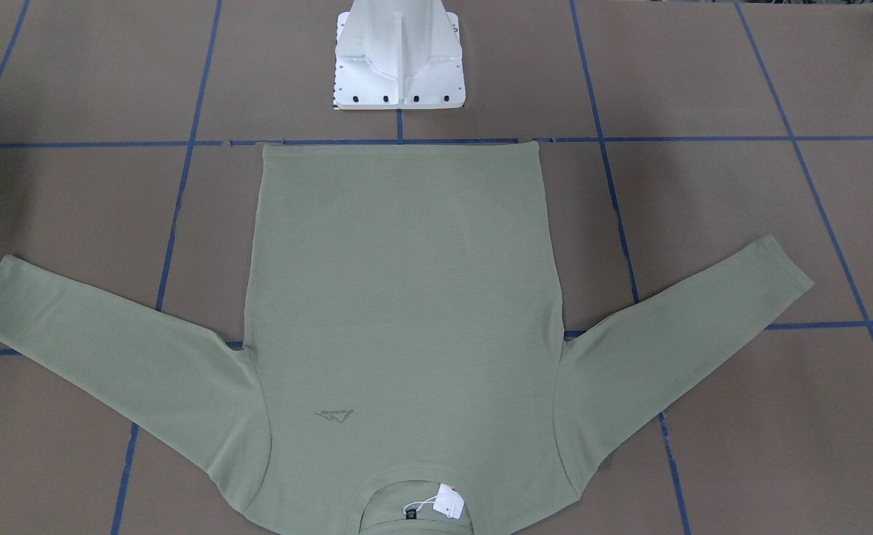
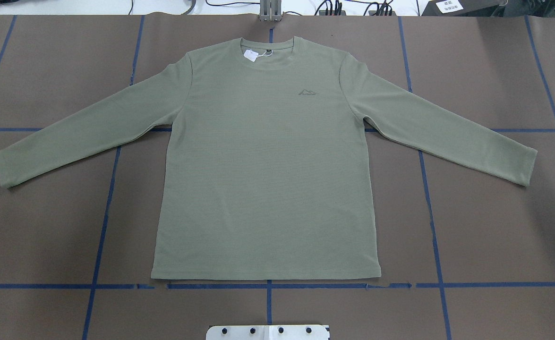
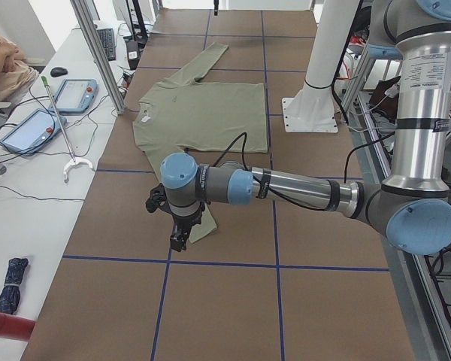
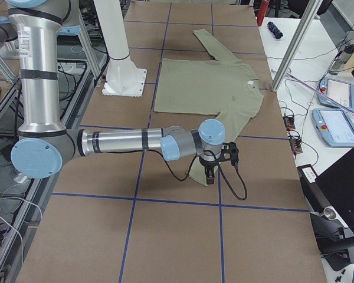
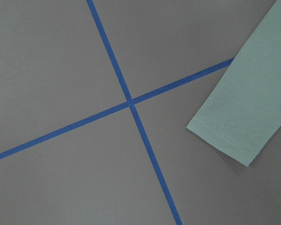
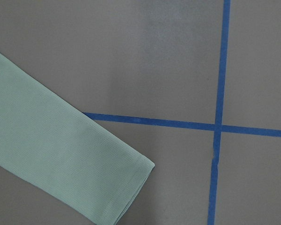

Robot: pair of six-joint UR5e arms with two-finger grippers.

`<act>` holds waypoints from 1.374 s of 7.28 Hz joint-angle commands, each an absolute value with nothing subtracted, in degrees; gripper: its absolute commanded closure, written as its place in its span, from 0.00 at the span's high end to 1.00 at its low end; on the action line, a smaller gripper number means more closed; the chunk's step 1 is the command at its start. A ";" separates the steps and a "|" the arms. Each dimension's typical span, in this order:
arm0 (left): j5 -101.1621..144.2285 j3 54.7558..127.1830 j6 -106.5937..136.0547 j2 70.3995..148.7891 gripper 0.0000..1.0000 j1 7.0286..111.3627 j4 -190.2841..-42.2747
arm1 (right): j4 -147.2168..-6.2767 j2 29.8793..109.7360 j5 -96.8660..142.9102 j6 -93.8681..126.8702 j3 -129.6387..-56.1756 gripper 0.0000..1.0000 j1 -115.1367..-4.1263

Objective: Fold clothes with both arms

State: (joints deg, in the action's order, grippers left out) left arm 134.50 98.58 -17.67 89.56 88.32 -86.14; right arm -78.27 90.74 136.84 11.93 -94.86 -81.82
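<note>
Overhead exterior view: sage-green shirt (image 2: 263,179) flat and face up at centre of brown table (image 2: 494,226), neck toward the far edge, hem just short of the blue tape line (image 2: 211,286) nearest the white pedestal base (image 2: 268,332). Both sleeves unfolded, spread outward and angled back toward the robot, ending in left-side cuff (image 2: 2,169) and right-side cuff (image 2: 528,166), well apart from the body of the garment. Small logo (image 2: 309,91) on the chest, toward the robot's right; white tag (image 2: 250,55) lying at the neck opening. Exterior left view: left arm (image 3: 301,192) stretched low and level across the table, left gripper (image 3: 180,229) pointing down directly over the near sleeve end; no contact with the fabric. Exterior right view: right arm (image 4: 124,141) in matching pose, right gripper (image 4: 210,174) pointing down over the other sleeve end. Jaw opening on both grippers: cannot tell from these side views; nothing held in either. Left wrist view: cuff flat on the table, near but apart from a tape crossing (image 5: 130,104), sleeve overlapping one tape line further up. Right wrist view: cuff likewise flat, apart from a second crossing (image 6: 218,126), sleeve covering the end of one line.
</note>
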 commanded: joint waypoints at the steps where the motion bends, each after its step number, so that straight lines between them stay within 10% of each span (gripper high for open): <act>1: 138.59 98.09 -17.58 88.86 1.00 88.24 -86.13 | -77.43 91.23 136.15 11.95 -93.17 1.00 -79.03; 10: 142.71 97.91 -17.75 89.03 1.00 88.07 -89.55 | -57.04 83.67 136.23 31.03 -72.25 0.93 -71.54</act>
